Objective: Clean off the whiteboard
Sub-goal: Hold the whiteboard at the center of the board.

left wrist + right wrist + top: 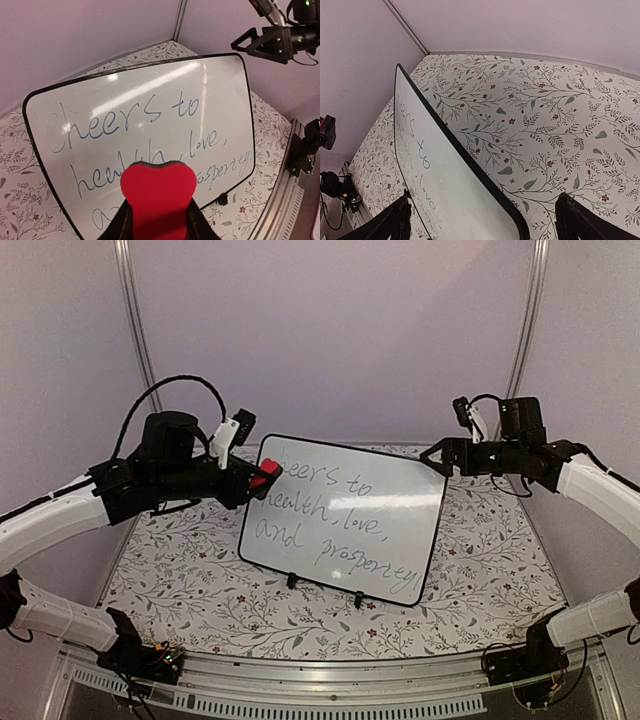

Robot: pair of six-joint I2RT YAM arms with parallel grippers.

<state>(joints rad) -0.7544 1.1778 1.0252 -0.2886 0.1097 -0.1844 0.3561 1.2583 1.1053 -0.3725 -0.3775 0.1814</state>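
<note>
The left end effector (262,480) was clenched on a small red eraser block (159,195), held by the upper left corner of the large white, black-rimmed whiteboard (345,525); I could not tell whether they touched. The whiteboard stood tilted on black feet mid-desk, its long axis running left to right, its cursive writing stretching rightward from the eraser. The left arm reached in level. The right end effector (437,454), released wide, hovered at the upper right corner above the floral-patterned desk (480,540).
</note>
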